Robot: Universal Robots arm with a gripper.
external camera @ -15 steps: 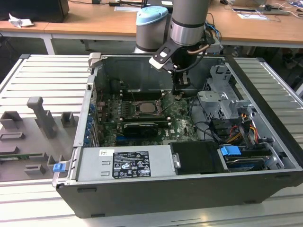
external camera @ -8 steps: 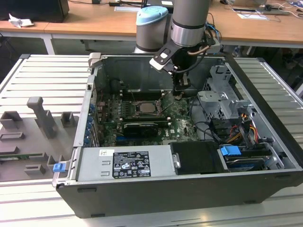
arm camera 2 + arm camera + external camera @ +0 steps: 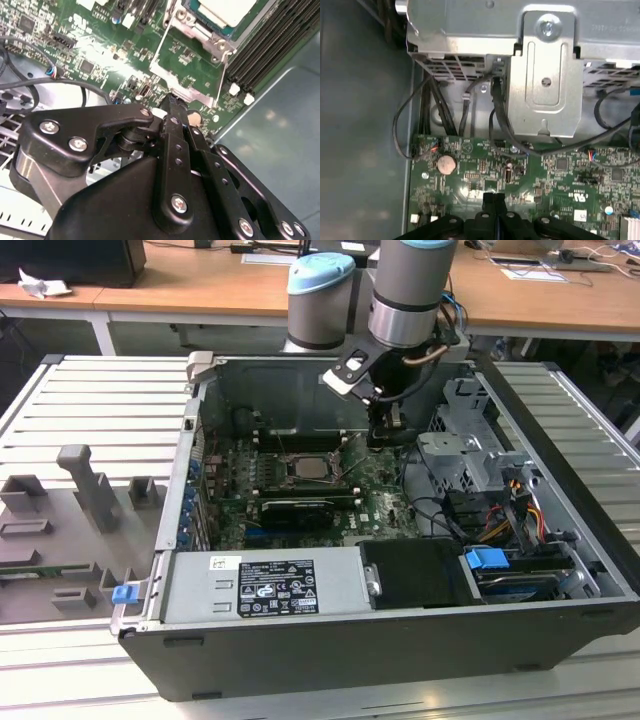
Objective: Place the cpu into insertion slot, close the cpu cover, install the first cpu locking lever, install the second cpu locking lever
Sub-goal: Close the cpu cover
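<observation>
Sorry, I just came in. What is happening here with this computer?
A robot arm reaches into an open computer case and works beside the processor socket on the motherboard. The cpu already lies in the socket. The cpu cover is open, swung out toward the gripper, and the green board shows through its opening. The gripper, with its fingers together, has its tips right at the cover's free edge. I cannot tell whether it touches that edge.
</observation>
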